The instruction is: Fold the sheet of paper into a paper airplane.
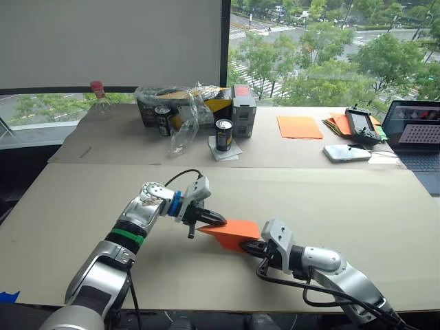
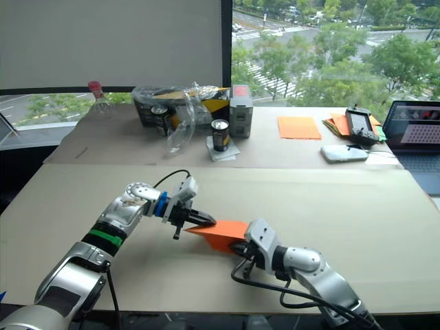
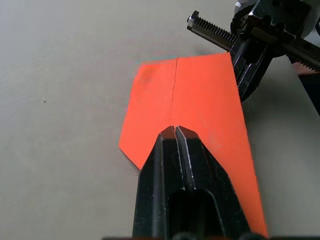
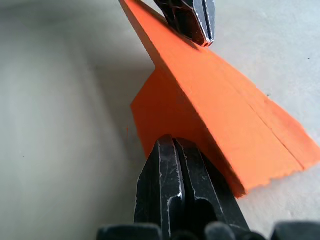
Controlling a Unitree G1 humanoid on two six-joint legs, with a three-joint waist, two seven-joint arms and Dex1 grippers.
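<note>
The paper (image 1: 232,233) sits on the tabletop (image 1: 357,213) between the two arms, already folded into a pointed, layered wedge with a seam down the middle, so the early folds look done. The left gripper (image 1: 216,219) is pinched together on the pointed end, and the right gripper (image 1: 256,246) is closed on the opposite edge, holding one side lifted. I'd say the wing folds are still left.

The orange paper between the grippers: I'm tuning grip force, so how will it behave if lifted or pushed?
The folded orange paper looks thin and light, so probably floppy outside its creases. Both the left gripper and right gripper are shut on it; pushing would likely slide or buckle it.
</note>
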